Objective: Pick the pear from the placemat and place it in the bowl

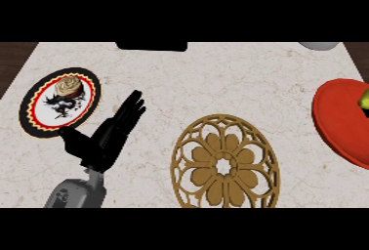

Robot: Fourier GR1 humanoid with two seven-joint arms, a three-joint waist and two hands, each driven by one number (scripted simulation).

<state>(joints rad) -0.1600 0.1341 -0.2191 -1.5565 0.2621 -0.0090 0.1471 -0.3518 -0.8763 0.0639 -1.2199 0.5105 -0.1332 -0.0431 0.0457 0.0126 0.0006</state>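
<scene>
Plate (59,101) far left; left hand (107,139) beside it, fingers (130,111) straight, holding nothing. Placemat (225,161) mid counter (216,73), nothing on it. We spot pear (365,100) far right, over red bowl (337,124), mostly cropped. Right hand unseen. Risk, we reckon: it rolls off the rim.

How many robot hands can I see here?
1. The left hand shows at the lower left, fingers straight, between the dark-rimmed plate and the golden placemat. The right hand is out of view.
</scene>
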